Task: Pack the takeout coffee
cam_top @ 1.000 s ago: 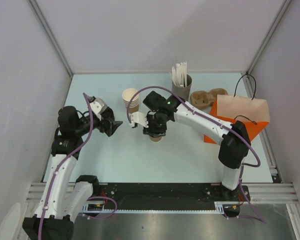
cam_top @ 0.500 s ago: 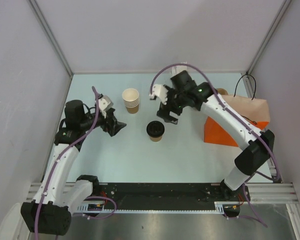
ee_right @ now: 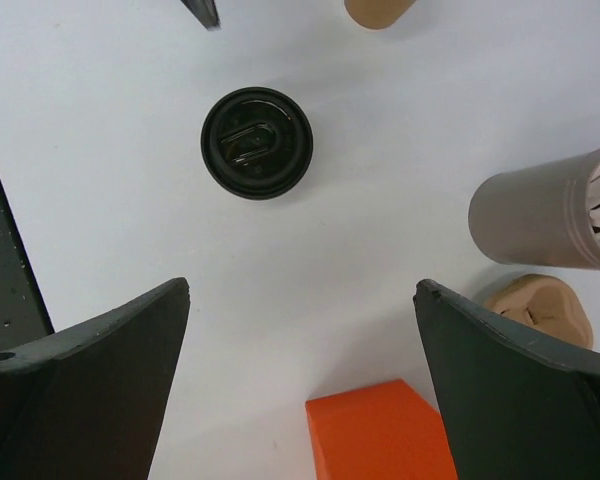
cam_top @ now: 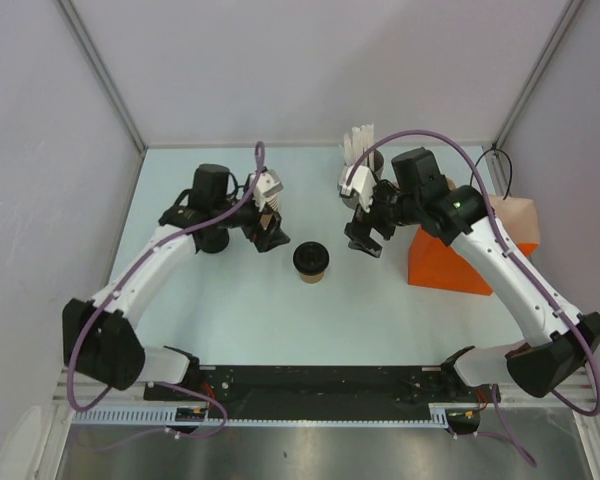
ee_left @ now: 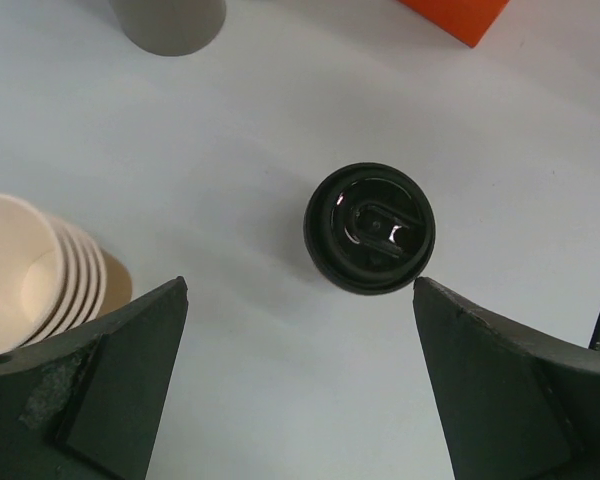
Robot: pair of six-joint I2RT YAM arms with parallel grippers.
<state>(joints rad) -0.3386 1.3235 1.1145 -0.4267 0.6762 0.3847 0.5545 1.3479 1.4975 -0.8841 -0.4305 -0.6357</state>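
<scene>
The takeout coffee point(cam_top: 310, 260), a small tan cup with a black lid, stands upright mid-table with nothing touching it. My left gripper point(cam_top: 270, 236) hovers just to its left, open. In the left wrist view the coffee point(ee_left: 370, 228) lies a little beyond the open left gripper point(ee_left: 300, 290), closer to the right-hand finger. My right gripper point(cam_top: 365, 240) hangs just right of the cup, open and empty. The right wrist view shows the coffee point(ee_right: 256, 142) ahead of the open right gripper point(ee_right: 302, 290), toward the left. The orange paper bag point(cam_top: 450, 265) sits at the right.
A stack of lidless tan cups point(ee_left: 30, 270) stands by my left gripper. A grey holder with white sticks point(cam_top: 360, 150) is at the back. A tan pulp cup carrier point(ee_right: 540, 305) lies beside it, near the corner of the orange bag point(ee_right: 380, 435).
My right gripper was only partly open over the coffee's top; it has opened and drawn back to the right. My left arm has swung right, close to the cup.
</scene>
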